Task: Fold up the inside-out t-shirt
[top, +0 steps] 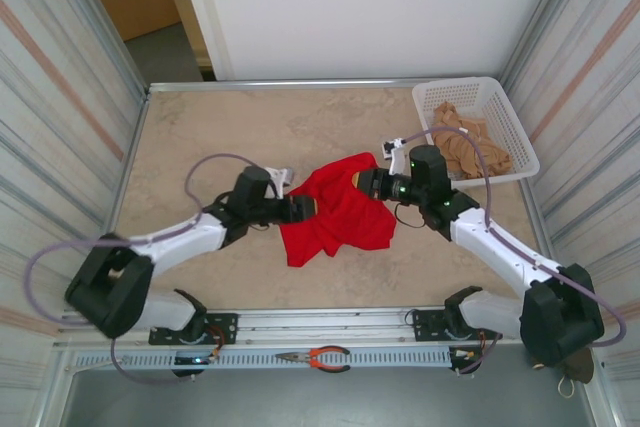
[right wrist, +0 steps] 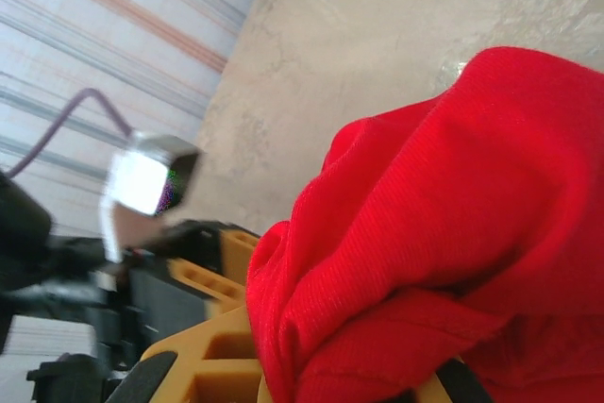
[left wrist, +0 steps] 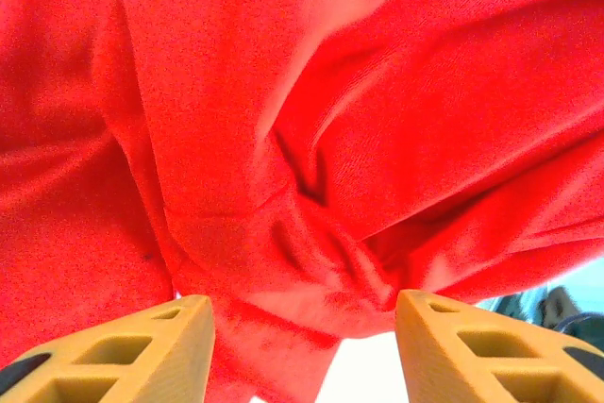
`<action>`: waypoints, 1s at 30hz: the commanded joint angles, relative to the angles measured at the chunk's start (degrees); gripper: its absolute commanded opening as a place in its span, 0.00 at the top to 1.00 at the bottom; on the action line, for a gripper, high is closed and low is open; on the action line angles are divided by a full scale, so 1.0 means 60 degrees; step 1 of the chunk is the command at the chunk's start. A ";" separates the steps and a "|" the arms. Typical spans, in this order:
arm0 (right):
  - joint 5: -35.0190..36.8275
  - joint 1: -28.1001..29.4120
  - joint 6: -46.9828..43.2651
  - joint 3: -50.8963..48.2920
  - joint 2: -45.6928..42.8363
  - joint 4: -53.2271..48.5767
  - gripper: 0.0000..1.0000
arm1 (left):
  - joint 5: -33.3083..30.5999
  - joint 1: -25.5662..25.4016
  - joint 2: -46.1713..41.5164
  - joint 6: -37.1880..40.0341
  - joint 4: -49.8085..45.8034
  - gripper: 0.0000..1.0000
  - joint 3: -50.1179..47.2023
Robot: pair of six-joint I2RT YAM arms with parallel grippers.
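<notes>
Right gripper (right wrist: 330,370) fingers are being clamped on the red t-shirt (right wrist: 453,186) at lower frame; left gripper (left wrist: 304,318) fingers are being held apart just beneath its folds.

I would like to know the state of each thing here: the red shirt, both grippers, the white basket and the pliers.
Bright red cloth t-shirt: crumpled in a heap, not folded.
Left gripper: open, fingers apart, close up against the shirt.
Right gripper: shut on a bunch of the shirt.
White plastic mesh basket: upright, holding crumpled tan cloth.
Orange-handled pliers: lying flat on the near metal rail.
</notes>
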 commanded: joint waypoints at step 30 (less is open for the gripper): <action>0.0209 0.0328 -0.0076 0.0403 0.0080 -0.0071 1.00 | 0.0596 -0.0748 0.2396 0.2818 -0.1429 1.00 0.3392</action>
